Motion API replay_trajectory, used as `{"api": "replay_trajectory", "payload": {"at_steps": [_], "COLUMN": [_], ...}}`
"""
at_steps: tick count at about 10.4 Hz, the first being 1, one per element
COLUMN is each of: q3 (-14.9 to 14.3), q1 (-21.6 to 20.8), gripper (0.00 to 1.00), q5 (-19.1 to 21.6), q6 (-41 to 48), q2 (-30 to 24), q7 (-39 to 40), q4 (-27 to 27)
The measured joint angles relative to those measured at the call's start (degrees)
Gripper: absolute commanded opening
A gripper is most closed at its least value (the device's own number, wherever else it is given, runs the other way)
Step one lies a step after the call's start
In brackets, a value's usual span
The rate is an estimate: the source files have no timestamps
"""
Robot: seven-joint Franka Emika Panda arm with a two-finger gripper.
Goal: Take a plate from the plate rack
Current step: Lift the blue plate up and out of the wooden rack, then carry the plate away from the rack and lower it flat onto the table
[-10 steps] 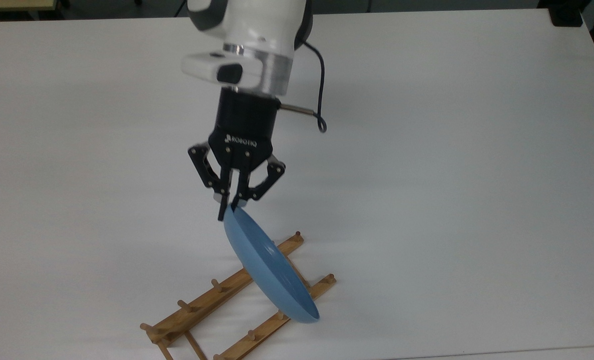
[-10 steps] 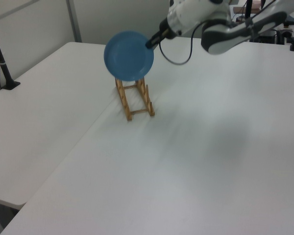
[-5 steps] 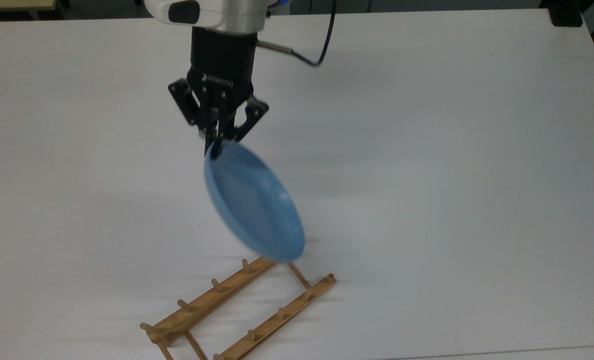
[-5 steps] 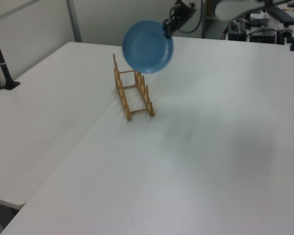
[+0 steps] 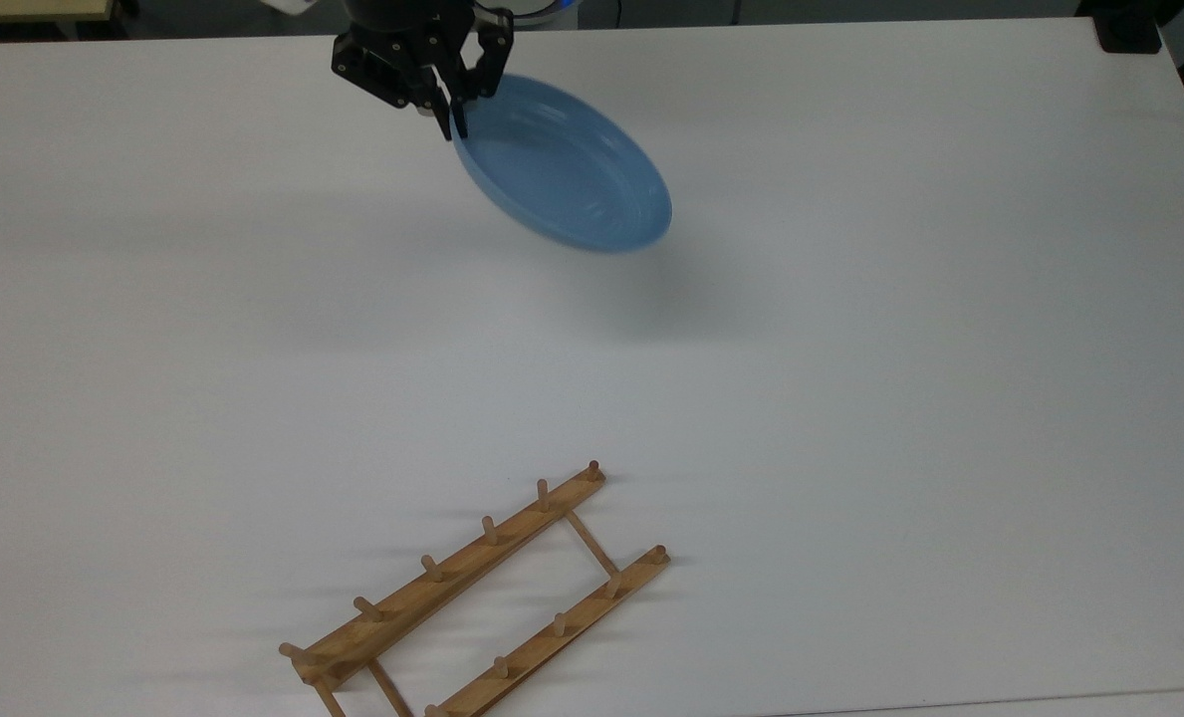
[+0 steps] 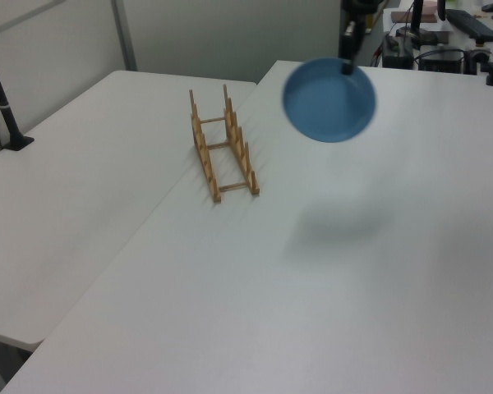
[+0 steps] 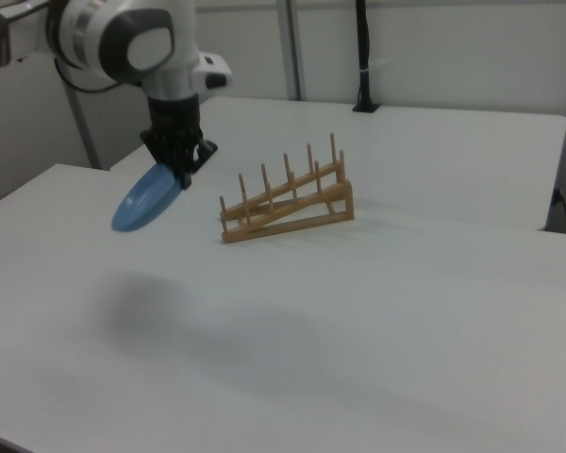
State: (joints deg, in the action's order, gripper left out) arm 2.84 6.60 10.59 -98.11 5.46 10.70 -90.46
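The light-blue plate (image 5: pixel 564 164) hangs in the air well away from the wooden plate rack (image 5: pixel 472 593), held by its rim. My gripper (image 5: pixel 455 127) is shut on the plate's upper edge at the top view's top. In the left view the plate (image 6: pixel 329 100) floats to the right of the rack (image 6: pixel 222 148), with the gripper (image 6: pixel 346 67) at its top rim. In the right view the plate (image 7: pixel 147 201) tilts down to the left of the rack (image 7: pixel 288 195), under the gripper (image 7: pixel 180 175). No plate stands between the rack's pegs.
The white table (image 5: pixel 850 398) spreads wide around the rack. A black pole clamp (image 6: pixel 8 123) stands at the left view's left edge. Desk equipment (image 6: pixel 444 41) sits beyond the table's far end.
The gripper has carried the plate up and away from the rack, toward the top view's top. The plate, which hung just above the rack's far end, now hangs far clear of it.
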Motion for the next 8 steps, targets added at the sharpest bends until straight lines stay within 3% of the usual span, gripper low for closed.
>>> {"api": "replay_trajectory", "payload": {"at_steps": [2,4,8], "q3": [-0.02,-0.01,0.23], "q1": [3.13,4.22,4.17], "gripper": [0.0,0.0,0.0], "q5": [4.25,5.8,5.86], "q6": [2.29,2.29,-2.92], "q2": [0.35,1.18,3.66], "q7": [11.98,20.53,24.07], "q4": [-4.65,-10.3,-17.11]}}
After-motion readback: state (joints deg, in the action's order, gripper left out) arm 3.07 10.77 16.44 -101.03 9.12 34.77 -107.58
